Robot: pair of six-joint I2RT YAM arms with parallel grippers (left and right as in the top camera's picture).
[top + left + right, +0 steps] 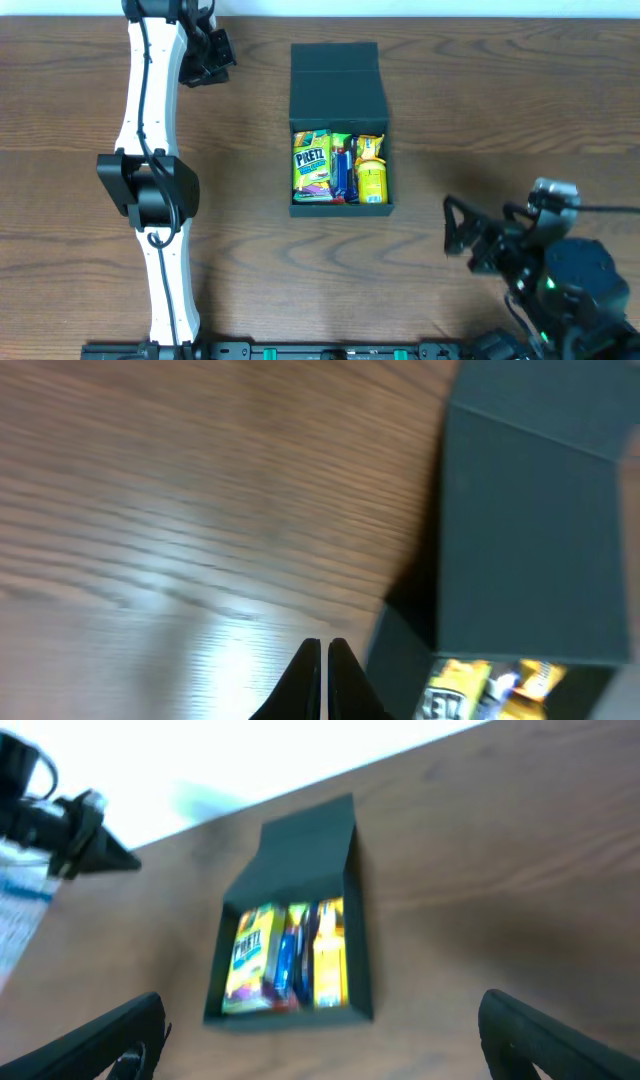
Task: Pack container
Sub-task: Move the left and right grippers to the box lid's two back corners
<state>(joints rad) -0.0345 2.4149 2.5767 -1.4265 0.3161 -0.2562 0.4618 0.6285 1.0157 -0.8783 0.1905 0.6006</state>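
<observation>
The container, a dark teal-black box, sits at the table's centre with its flap lid open toward the far side. Inside stand a yellow-green snack packet, a blue packet and a yellow packet. The box also shows in the left wrist view and the right wrist view. My left gripper is shut and empty, at the far left, apart from the box; its fingers touch nothing. My right gripper is open and empty, near right of the box; its fingers frame the right wrist view.
The wooden table spreads around the box. The left arm lies along the left side. The right arm's base sits at the near right corner. The table's far edge shows behind the box.
</observation>
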